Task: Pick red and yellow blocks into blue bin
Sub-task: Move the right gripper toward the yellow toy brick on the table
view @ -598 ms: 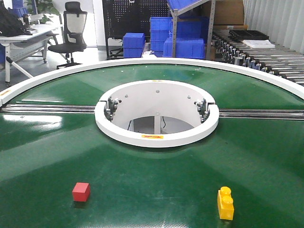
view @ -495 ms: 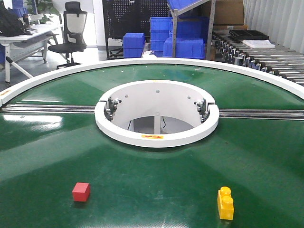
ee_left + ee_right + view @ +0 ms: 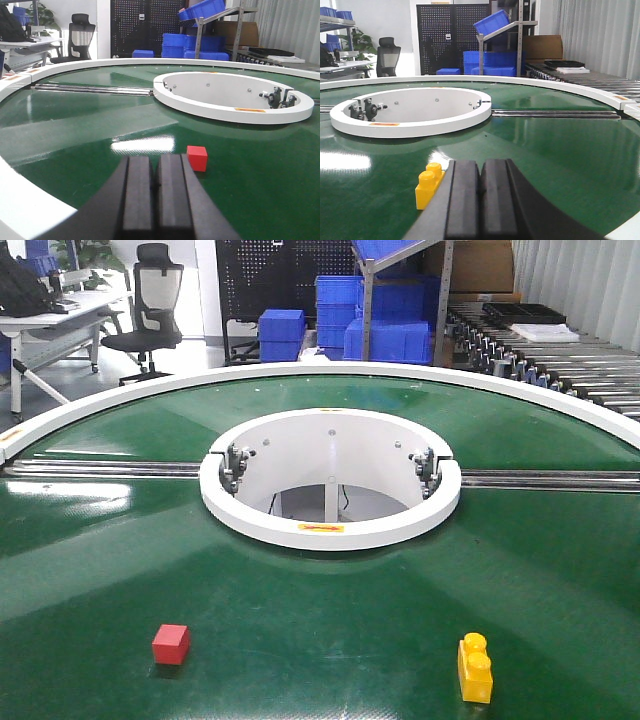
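Before the first pick: left gripper pinched together just short of the red cube at 7 o'clock on the green turntable, right gripper closed beside the yellow studded brick at 5 o'clock. Likely next: spreading jaws over a block; blue bin unseen.

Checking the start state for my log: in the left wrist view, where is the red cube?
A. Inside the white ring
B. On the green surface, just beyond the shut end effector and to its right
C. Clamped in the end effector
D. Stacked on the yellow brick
B: the red cube rests on the green surface, past and to the right of the left end effector, whose fingers are pressed together around nothing.
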### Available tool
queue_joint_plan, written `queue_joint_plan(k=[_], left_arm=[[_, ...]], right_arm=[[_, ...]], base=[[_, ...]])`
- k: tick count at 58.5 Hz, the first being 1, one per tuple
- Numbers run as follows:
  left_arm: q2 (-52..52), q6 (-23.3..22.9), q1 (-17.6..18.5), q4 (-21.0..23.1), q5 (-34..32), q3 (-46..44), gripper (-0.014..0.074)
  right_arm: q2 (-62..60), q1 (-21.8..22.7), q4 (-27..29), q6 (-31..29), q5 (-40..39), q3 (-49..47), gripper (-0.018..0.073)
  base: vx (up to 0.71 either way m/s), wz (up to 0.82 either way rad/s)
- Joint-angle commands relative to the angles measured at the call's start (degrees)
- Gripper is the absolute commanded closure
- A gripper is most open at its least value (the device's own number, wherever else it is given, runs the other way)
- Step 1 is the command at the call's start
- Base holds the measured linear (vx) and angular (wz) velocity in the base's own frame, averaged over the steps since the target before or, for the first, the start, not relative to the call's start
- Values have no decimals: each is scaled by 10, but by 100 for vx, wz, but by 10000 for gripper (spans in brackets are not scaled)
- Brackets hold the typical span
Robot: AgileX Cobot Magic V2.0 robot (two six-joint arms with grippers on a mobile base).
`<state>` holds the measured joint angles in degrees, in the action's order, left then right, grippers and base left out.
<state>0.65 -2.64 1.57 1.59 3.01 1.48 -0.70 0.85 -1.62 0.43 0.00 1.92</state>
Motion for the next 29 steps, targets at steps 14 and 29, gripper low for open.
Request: queue_joint_plan(k=[14,29], left_arm=[[10,-14,0,7,-80,-72,559],[-19,-20,0,7,-10,-262,559]], right_arm=[[-5,3,-6,-4,-91,-75,569],[65,3,-9,-43,73,-282,569]], base=[[0,0],[0,0]])
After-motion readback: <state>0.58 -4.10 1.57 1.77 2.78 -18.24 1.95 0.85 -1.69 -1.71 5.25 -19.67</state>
